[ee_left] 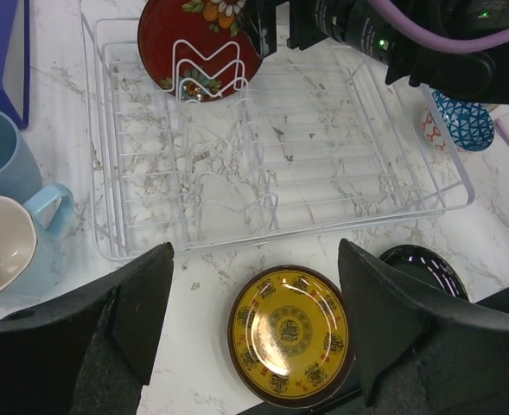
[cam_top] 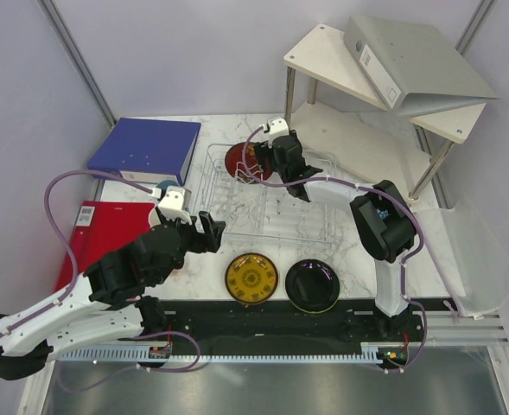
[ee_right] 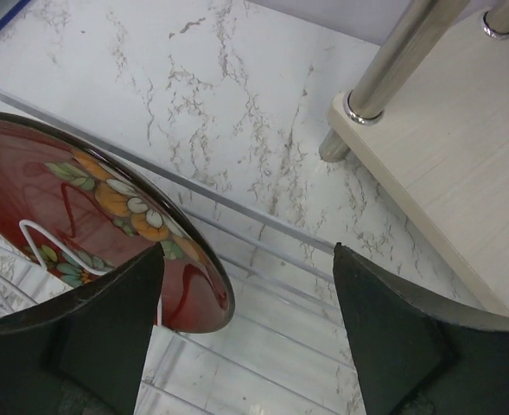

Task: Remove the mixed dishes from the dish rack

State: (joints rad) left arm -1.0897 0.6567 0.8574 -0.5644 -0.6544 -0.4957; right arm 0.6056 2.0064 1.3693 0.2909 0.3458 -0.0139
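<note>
The wire dish rack [cam_top: 271, 203] stands mid-table and holds one dark red floral plate [cam_top: 238, 162] upright at its far left. My right gripper [cam_top: 256, 161] is open at that plate; in the right wrist view the plate's rim [ee_right: 107, 216] lies just inside the left finger of the gripper [ee_right: 247, 251]. My left gripper [cam_top: 214, 228] is open and empty, hovering [ee_left: 254, 251] near the rack's front left corner, to the left of the yellow-brown patterned plate [ee_left: 293, 333] on the table. A glossy black plate [cam_top: 313, 285] with a lime-green edge lies beside it. Light-blue and white mugs [ee_left: 12, 233] stand left of the rack. A small blue patterned dish [ee_left: 461, 121] sits to its right.
A blue binder [cam_top: 146, 147] and a red folder [cam_top: 94, 229] lie at the left. The white two-tier shelf [cam_top: 366, 95] with a grey binder [cam_top: 414, 65] stands at the back right; its metal leg [ee_right: 392, 60] is near my right gripper. A clear tray [cam_top: 479, 259] is far right.
</note>
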